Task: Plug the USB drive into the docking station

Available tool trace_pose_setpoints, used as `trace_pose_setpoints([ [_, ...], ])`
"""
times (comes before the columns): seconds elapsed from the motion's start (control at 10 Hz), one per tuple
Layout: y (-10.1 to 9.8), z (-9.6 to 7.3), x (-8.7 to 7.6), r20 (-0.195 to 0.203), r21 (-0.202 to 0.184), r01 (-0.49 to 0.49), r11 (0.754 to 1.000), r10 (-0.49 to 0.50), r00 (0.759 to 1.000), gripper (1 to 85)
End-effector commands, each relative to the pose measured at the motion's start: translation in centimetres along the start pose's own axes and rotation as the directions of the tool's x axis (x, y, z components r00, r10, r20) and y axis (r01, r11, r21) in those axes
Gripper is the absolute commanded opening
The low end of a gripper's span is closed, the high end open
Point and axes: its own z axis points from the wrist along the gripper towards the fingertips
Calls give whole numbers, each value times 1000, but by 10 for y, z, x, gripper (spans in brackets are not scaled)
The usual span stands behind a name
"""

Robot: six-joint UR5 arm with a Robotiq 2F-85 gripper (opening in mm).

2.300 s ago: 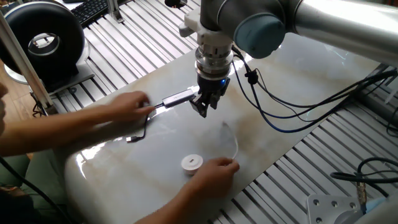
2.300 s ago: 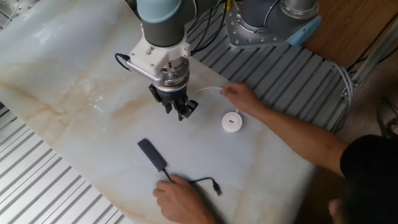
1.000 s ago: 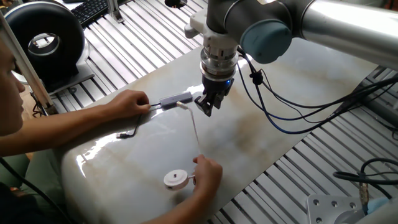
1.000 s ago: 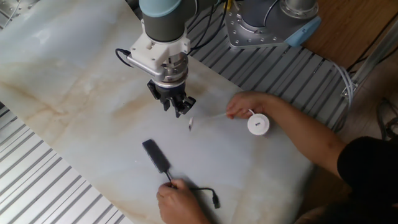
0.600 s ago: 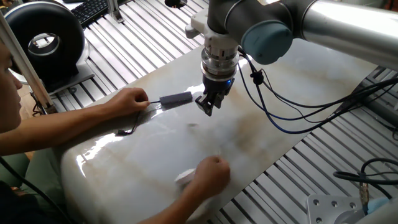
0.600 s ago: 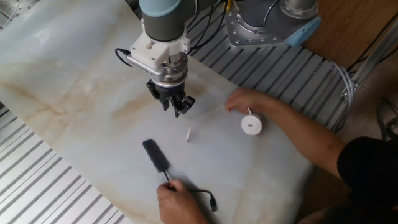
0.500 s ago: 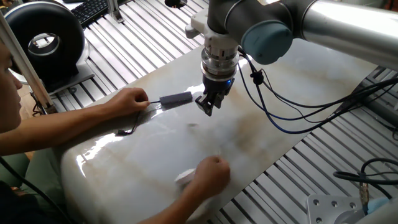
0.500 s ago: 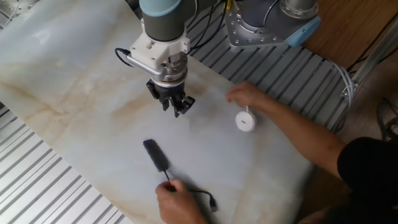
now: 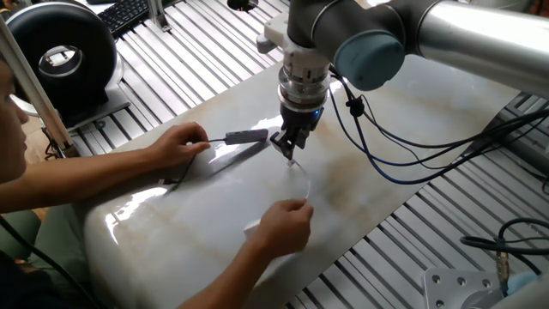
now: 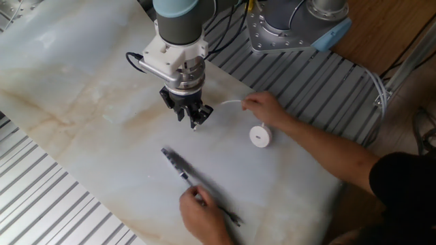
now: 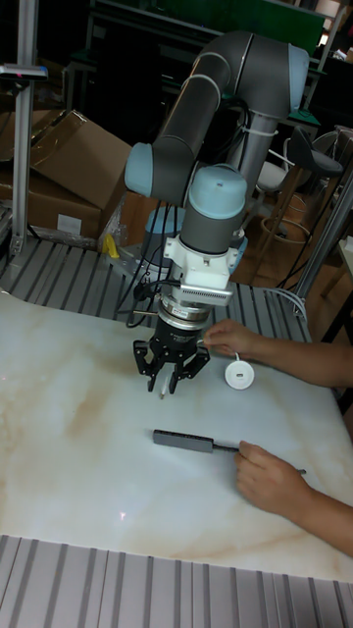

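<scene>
Nearest in the tall fixed view, a person's hand (image 11: 270, 481) is seen holding up the black cable of the slim silver-grey bar-shaped docking station (image 11: 183, 442), which is held tilted above the pale marble-patterned tabletop (image 11: 69, 432). The bar is judged light and rigid, likely to slide on the glossy stone; a hold across its long sides would suit it, with the port end left free.

Just beyond, the black two-finger gripper (image 11: 170, 370) hangs above the tabletop with its jaws about half open; a thin white cable appears to run to their tips, but whether its plug is held cannot be told.

Further off, the small white round USB drive puck (image 10: 259, 136) sits on the tabletop beside a second hand (image 10: 262, 106), which pinches the thin white cable (image 10: 230, 103). The puck is judged very light, and the cable limp and springy, so the small stiff plug is the part to be gripped.

The tabletop is smooth, reflective and uncluttered. Ribbed metal decking (image 9: 189, 60) surrounds it, with cardboard boxes (image 11: 69, 162) behind.
</scene>
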Motion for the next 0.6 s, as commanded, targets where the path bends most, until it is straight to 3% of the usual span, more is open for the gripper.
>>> trace_pose_setpoints([
  [0.0, 1, -1, -2, 8, -8, -7, 1000, 7, 1000, 397],
  [0.5, 1, 3, 2, 10, -15, -17, 1000, 17, 1000, 393],
])
